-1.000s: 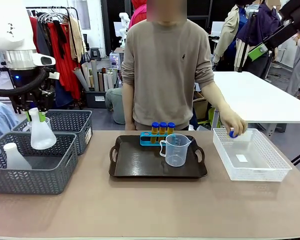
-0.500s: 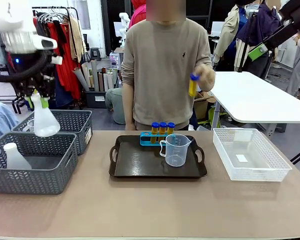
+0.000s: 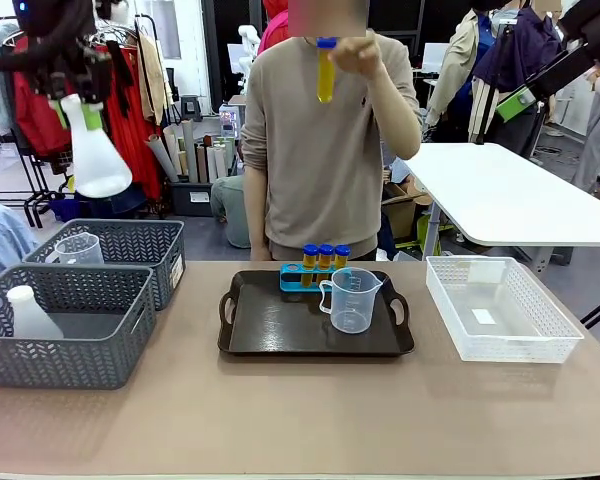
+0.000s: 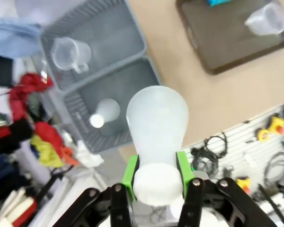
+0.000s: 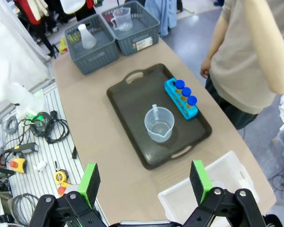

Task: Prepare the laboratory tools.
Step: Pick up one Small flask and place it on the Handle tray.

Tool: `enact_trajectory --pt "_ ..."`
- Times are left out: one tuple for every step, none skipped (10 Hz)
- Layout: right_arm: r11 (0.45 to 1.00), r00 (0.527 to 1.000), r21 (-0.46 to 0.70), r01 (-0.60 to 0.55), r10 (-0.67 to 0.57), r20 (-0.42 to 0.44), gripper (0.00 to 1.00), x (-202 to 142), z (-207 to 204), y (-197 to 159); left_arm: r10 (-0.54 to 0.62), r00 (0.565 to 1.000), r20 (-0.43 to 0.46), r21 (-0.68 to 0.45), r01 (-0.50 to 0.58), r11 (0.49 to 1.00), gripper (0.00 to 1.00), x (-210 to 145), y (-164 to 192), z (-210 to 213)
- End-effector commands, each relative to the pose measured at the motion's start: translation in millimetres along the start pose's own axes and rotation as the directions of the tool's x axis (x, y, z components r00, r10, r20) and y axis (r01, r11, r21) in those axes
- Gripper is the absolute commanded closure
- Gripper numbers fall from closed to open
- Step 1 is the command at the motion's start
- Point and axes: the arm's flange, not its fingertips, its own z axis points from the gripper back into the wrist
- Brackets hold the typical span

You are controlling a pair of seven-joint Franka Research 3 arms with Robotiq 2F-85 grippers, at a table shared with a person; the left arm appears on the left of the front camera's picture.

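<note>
Front view, items as seen.

- **Conical flask** (image 3: 98,160): white translucent plastic, smooth. A broad cone narrows to a short neck. It hangs upright in the air at the upper left of the frame, above the grey baskets. The left gripper (image 3: 77,102) has its fingers drawn narrow on the neck. In the left wrist view the flask (image 4: 157,127) is pinched at the neck between the green pads (image 4: 130,171) of the left gripper (image 4: 156,171).
- **Tube** (image 3: 325,72): a slim clear cylinder of amber liquid with a blue cap. The person's hand (image 3: 358,52) holds it upright at the top centre.
- **Rack** (image 3: 292,276): a bright blue block at the far edge of the tray, with three matching tubes (image 3: 325,256) standing in a row.
- **Measuring beaker** (image 3: 350,300): clear plastic with printed graduations, a handle and a spout. It stands on the tray just in front of the rack.
- **Tray** (image 3: 270,325): dark brown, matte and rectangular, with looped handles. It sits at the centre of the frame.
- **Near grey basket** (image 3: 65,345): lattice-walled, lower left, holding a second flask (image 3: 30,312).
- **Far grey basket** (image 3: 140,250): directly behind the near one, holding a second beaker (image 3: 78,248).
- **White basket** (image 3: 540,335): fine white lattice, lower right.
- **Right gripper** (image 5: 146,182): in the right wrist view its fingers are spread wide with nothing between them, high above the table.
</note>
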Motion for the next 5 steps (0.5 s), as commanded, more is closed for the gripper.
enact_trajectory --pt "1.000 1.000 0.007 -0.010 0.010 0.012 0.00 2 0 1 -0.069 0.998 -0.005 0.025 0.069 0.997 1.00 25 3 38" --pt "1.000 1.000 0.007 -0.010 0.010 0.012 0.00 2 0 1 -0.084 0.996 0.021 0.046 0.083 0.996 1.00 27 -4 58" --pt "1.000 1.000 0.007 -0.010 0.010 0.012 0.00 2 0 1 -0.111 0.992 0.055 0.054 0.108 0.993 1.00 32 -9 75" --pt "1.000 1.000 0.007 -0.010 0.010 0.012 0.00 2 0 1 -0.156 0.983 0.094 0.067 0.150 0.986 1.00 34 -18 95" --pt "1.000 1.000 0.007 -0.010 0.010 0.012 0.00 2 0 1 -0.193 0.973 0.126 0.067 0.186 0.980 1.00 35 -23 109"
